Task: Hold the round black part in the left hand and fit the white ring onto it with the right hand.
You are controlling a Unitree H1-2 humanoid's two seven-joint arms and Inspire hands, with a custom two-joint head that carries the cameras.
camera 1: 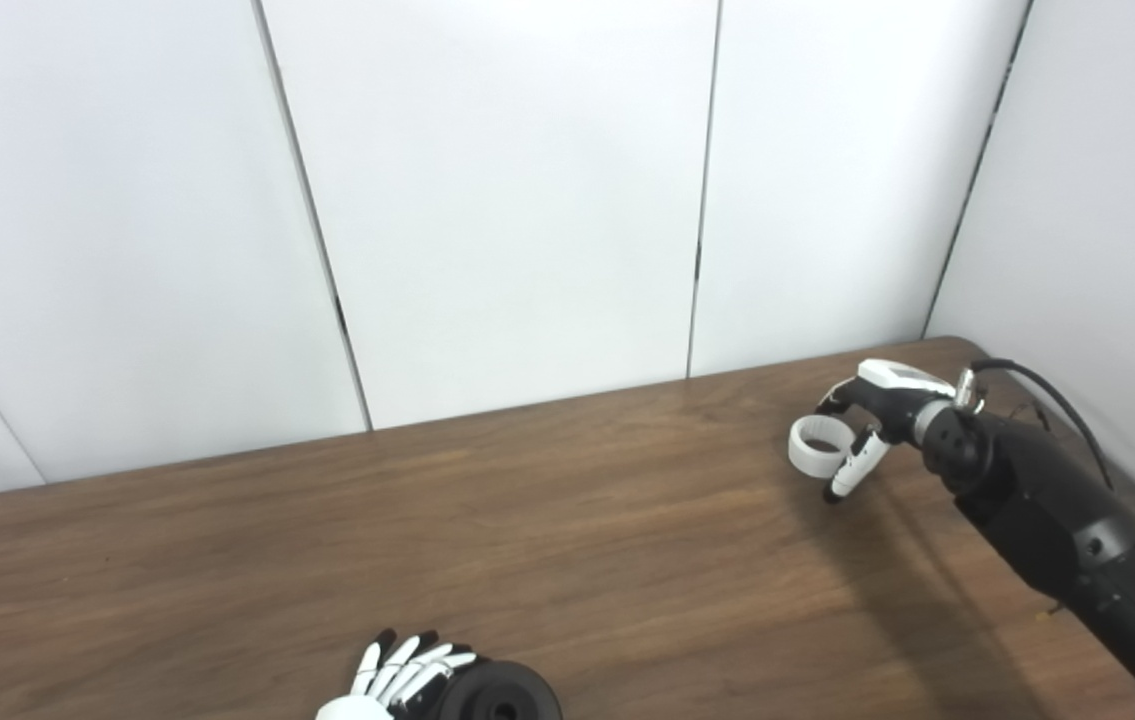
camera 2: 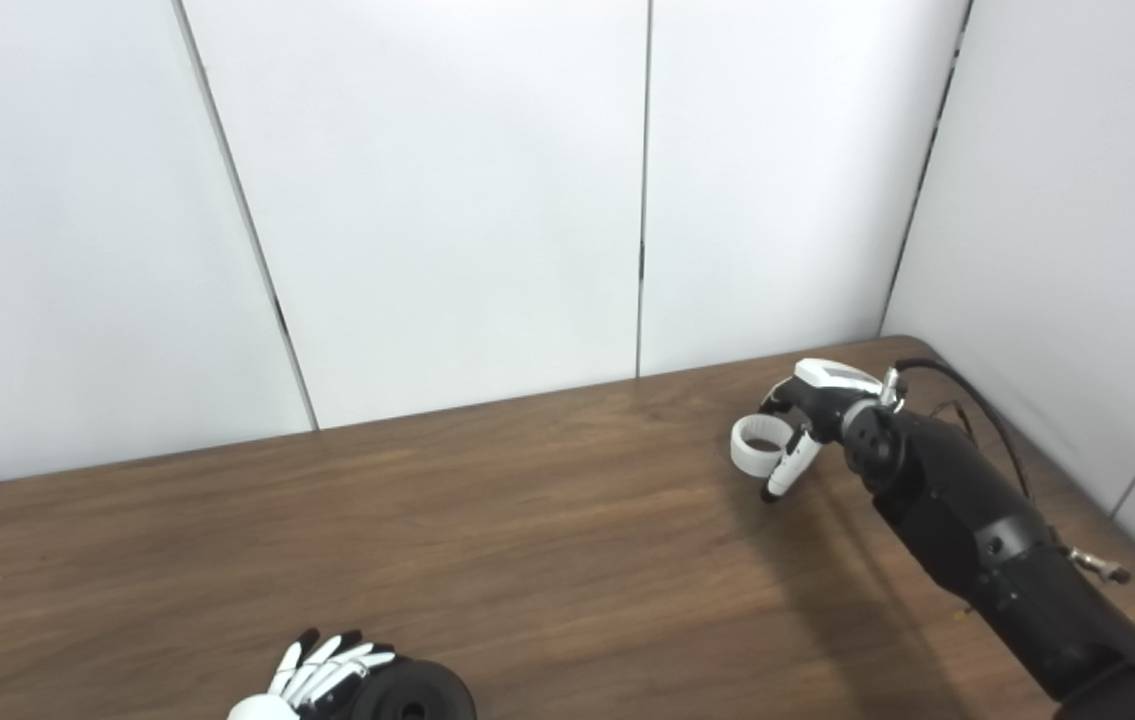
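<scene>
Spanning white wall panels (camera 1: 507, 200), wooden table (camera 1: 577, 540); right hand (camera 1: 877, 415) open around white ring (camera 1: 819, 446), left hand (camera 1: 397, 680) clasps black part (camera 1: 502, 695)

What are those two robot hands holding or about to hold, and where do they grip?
The right robot hand is open around the white ring, not yet gripping it. The left robot hand curls over the round black part at its left edge.

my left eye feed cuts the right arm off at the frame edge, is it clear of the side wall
observer: yes. The right eye view shows the right forearm over the table, with a strip of bare wood between it and the side wall.
operator: anything sticking out of the arm on that side
observer: a small silver plug juts from the forearm toward the wall without touching it, well behind the right hand and the white ring it is open around.
</scene>
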